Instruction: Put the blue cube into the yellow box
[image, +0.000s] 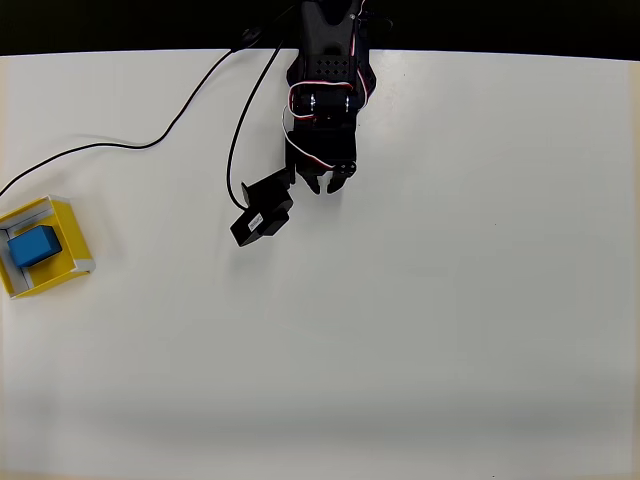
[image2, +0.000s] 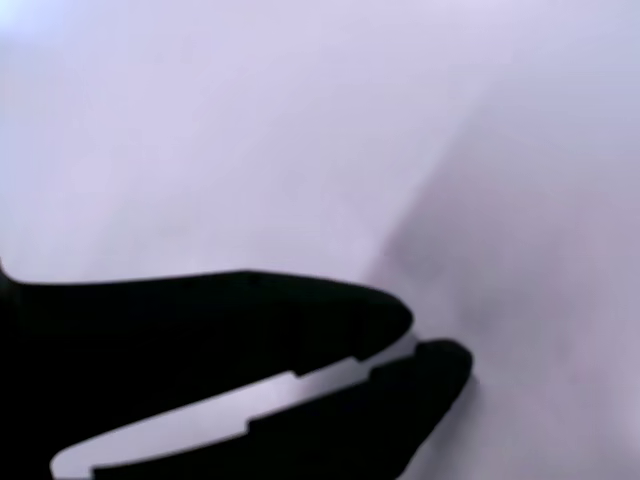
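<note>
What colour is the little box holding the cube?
Yellow box, seen best in the overhead view.

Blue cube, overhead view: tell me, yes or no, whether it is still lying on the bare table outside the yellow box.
No. The blue cube sits inside the yellow box near the table's left edge.

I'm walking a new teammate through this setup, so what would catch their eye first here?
Against the white table, the yellow box at the left edge of the overhead view stands out, with the blue cube already sitting inside it. Next comes the black arm at top centre, its gripper holding nothing, fingertips nearly closed in the wrist view.
</note>
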